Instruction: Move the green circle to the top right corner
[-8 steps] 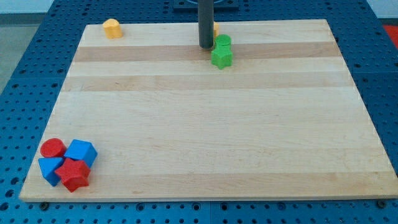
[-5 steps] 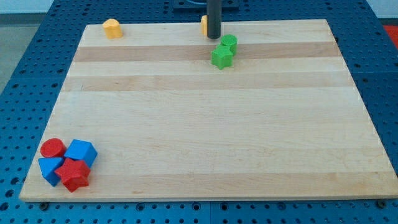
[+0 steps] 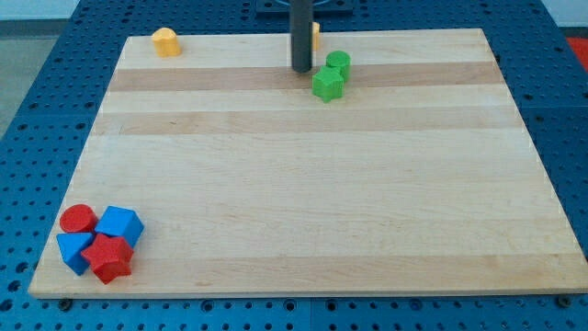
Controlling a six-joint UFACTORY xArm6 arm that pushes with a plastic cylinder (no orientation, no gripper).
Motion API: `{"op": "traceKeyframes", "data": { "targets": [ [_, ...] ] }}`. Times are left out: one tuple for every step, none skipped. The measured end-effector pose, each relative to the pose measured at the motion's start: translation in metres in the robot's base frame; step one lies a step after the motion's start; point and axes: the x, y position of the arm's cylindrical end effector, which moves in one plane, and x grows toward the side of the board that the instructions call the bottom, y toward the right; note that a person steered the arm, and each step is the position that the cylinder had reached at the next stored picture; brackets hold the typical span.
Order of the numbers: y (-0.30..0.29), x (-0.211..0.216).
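Note:
The green circle (image 3: 338, 62) sits near the top middle of the wooden board (image 3: 303, 184), touching a green star-shaped block (image 3: 327, 84) just below and left of it. My tip (image 3: 301, 69) rests on the board a short way left of the green circle, apart from it. The dark rod rises from the tip to the view's top edge. An orange block (image 3: 315, 37) is mostly hidden behind the rod at the board's top edge.
An orange block (image 3: 165, 41) sits at the top left corner. At the bottom left corner a red circle (image 3: 78, 219), a blue cube (image 3: 120, 223), a blue triangle-like block (image 3: 73, 250) and a red star-like block (image 3: 110, 258) are clustered together.
My tip moved right and up past the green circle, nudging it slightly right, then came back left and down. The green star barely shifted.

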Motion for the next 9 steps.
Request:
{"op": "traceKeyframes", "data": {
  "targets": [
    [0.014, 0.002],
    [0.054, 0.003],
    [0.082, 0.015],
    [0.077, 0.033],
    [0.075, 0.051],
    [0.1, 0.042],
    [0.122, 0.025],
    [0.101, 0.03],
    [0.049, 0.027]
  ]
}}
